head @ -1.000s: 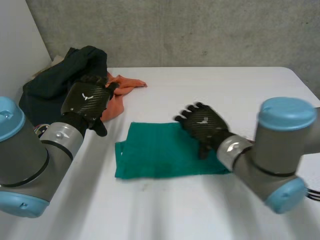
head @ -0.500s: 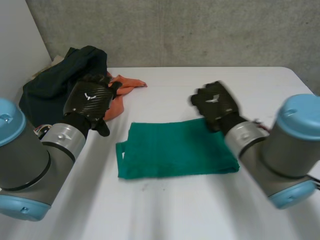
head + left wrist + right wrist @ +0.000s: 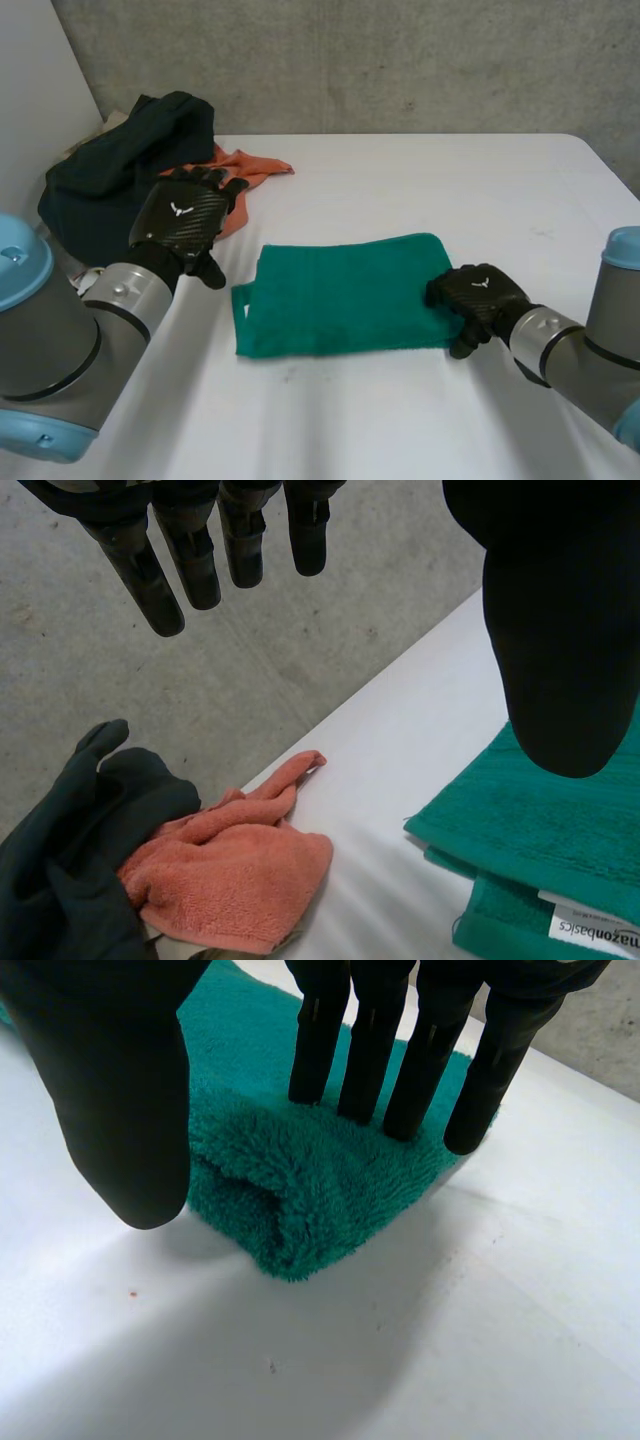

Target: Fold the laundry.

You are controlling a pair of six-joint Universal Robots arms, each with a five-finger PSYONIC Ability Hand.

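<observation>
A folded green towel [image 3: 345,295] lies flat in the middle of the white table [image 3: 450,170]. My right hand [image 3: 480,297] is at the towel's right edge. In the right wrist view its straight fingers [image 3: 420,1060] rest on top of the towel [image 3: 300,1180] and the thumb stands just off the folded edge, and the hand has begun to close. My left hand [image 3: 182,215] hovers open, left of the towel and holding nothing. In the left wrist view its fingers [image 3: 200,550] are spread above the table, with the towel's [image 3: 560,840] labelled corner under the thumb.
An orange cloth [image 3: 245,175] lies crumpled at the table's back left, beside a dark garment [image 3: 120,160] heaped at the left edge. Both lie beyond the left hand's fingertips as the orange cloth [image 3: 230,870] and the dark garment [image 3: 70,850]. A concrete wall stands behind the table.
My right hand lifted off the towel's middle, swung back and to the right, then came down at the towel's right edge. The left hand has barely moved.
</observation>
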